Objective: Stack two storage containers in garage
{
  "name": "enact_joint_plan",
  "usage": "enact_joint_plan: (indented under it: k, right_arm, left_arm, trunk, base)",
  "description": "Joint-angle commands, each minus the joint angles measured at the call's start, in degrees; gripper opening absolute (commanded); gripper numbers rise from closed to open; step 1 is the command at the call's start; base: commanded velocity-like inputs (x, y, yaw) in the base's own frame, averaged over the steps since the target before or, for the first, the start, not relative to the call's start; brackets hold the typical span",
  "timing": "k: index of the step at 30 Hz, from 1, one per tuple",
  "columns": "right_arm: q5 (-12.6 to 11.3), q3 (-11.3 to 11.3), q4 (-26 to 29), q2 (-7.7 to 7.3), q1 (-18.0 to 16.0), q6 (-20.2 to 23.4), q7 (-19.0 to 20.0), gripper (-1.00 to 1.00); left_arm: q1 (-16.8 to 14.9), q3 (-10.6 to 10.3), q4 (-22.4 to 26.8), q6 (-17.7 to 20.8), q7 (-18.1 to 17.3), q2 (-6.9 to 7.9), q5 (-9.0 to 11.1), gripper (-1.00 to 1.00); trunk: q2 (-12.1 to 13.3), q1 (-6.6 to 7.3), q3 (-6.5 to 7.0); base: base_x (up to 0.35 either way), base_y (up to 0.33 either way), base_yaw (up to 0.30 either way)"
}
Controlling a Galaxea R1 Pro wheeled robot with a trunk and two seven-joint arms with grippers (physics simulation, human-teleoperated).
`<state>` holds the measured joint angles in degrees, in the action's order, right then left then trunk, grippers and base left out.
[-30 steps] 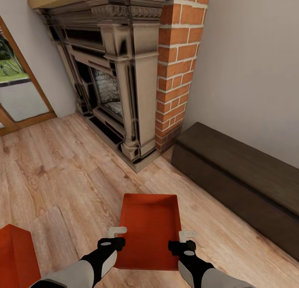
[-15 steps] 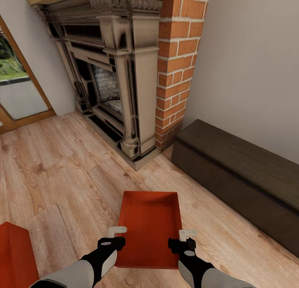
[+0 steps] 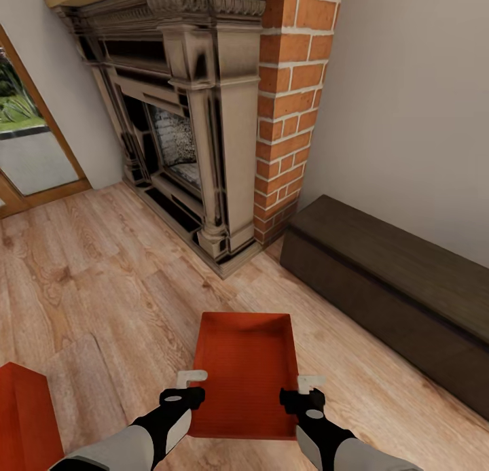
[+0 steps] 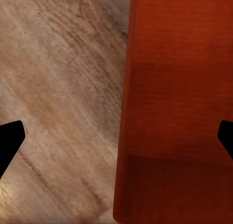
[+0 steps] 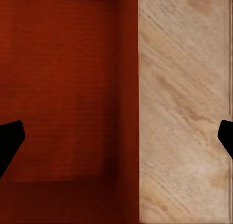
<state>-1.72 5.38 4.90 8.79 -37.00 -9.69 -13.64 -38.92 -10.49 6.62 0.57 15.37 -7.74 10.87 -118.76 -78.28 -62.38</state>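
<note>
One storage container point(image 3: 244, 372), an open orange-red bin, sits on the light wood floor just in front of me. My left gripper point(image 3: 193, 385) hangs open over the bin's left long wall, and in the left wrist view that gripper point(image 4: 116, 139) straddles the wall of the container point(image 4: 174, 107) with wide-spread fingers. Above the right long wall is my right gripper point(image 3: 303, 390), also open; in the right wrist view this gripper point(image 5: 118, 139) spans the container point(image 5: 63, 88) rim and the floor beside it. A second storage container point(image 3: 24, 416) stands at the lower left.
A dark ornate fireplace point(image 3: 190, 117) with a brick column point(image 3: 292, 104) rises ahead. A low dark wooden bench point(image 3: 394, 287) runs along the right wall. A wood-framed glass door point(image 3: 27, 151) is at the far left. Light wood-plank floor point(image 3: 102, 281) lies between.
The right gripper has shifted slightly outward to the right, over the bin's right wall. The view tilted a little a second ago. The left gripper and both bins stay put.
</note>
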Motion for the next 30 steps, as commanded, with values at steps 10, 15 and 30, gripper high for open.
enact_joint_plan:
  k: [10,15,30]
  right_arm:
    - [-0.2,0.6,0.0,-1.10,-0.1,0.0,-0.3,1.00]
    - [-0.2,0.6,0.0,-1.53,0.0,0.2,-0.3,1.00]
    - [0.0,0.8,-0.1,-1.33,0.0,0.1,-0.2,1.00]
  left_arm:
    - [0.0,-0.5,0.0,0.1,0.3,0.00,0.6,1.00]
    - [0.0,-0.5,0.0,0.0,0.4,0.00,0.6,1.00]
    - [0.0,-0.5,0.0,0.0,0.4,0.02,0.5,1.00]
  trunk:
    - [0.0,0.01,-0.04]
    - [0.0,0.01,-0.04]
    - [-5.2,-2.85,-2.37]
  base:
    - [0.000,0.000,0.000]
    - [0.000,0.000,0.000]
    - [0.000,0.000,0.000]
